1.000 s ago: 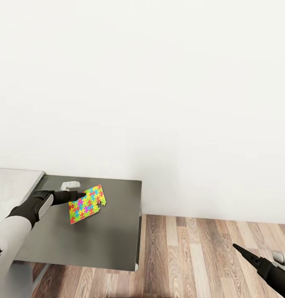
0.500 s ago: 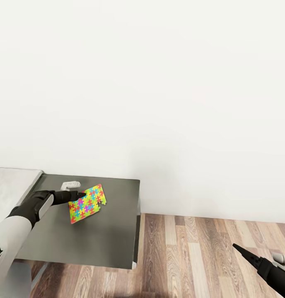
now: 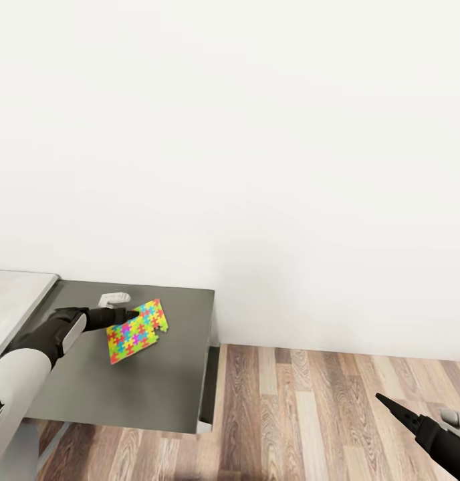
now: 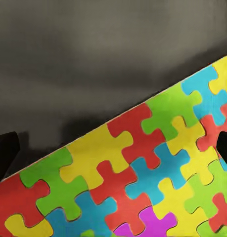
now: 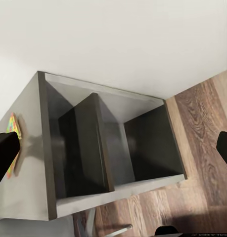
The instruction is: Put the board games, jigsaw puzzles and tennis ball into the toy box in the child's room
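multicoloured jigsaw puzzle [image 3: 137, 331], tilted above table [image 3: 163, 387]

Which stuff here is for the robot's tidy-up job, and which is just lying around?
For the job:
- jigsaw puzzle, tilted up, held by the left gripper
- table, dark grey part under it

Just lying around:
- wood floor
- white wall

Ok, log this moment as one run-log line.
left gripper: holding jigsaw puzzle, lifted and tilted | over: dark part of table | right gripper: idle above floor
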`<state>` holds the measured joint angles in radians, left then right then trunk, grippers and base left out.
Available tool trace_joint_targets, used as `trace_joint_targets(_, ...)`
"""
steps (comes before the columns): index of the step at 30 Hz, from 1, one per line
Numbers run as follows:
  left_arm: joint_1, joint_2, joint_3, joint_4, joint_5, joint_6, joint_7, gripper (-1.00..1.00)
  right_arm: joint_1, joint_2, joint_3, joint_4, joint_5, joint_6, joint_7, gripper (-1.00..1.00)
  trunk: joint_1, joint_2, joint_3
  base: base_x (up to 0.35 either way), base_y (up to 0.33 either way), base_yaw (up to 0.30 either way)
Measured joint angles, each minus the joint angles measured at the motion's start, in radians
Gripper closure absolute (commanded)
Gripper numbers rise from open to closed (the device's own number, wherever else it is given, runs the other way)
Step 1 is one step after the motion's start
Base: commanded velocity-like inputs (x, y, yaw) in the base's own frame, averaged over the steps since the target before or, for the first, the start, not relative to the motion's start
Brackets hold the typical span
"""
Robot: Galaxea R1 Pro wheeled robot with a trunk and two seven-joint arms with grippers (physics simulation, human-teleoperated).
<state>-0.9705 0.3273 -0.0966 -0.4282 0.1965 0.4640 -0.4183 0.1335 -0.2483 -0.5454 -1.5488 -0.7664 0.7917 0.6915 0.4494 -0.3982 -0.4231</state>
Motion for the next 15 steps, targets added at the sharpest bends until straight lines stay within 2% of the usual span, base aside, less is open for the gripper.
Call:
trace_joint_targets(6,0.0,0.0,-0.001,0.0,0.0,0.002,-0.001,-1.0,0.0,0.0,-0.001,0.0,0.0,0.0,0.004,-1.0,0.0,0.0,0.0,0.0,-0.238,0.0)
trace_joint_targets(15,0.0,-0.001,-0.001,0.0,0.001,0.008,-0.002,-1.0,0.0,0.0,-0.002,0.0,0.0,0.0,0.005,-1.0,0.0,0.0,0.0,-0.065,-0.096,0.0)
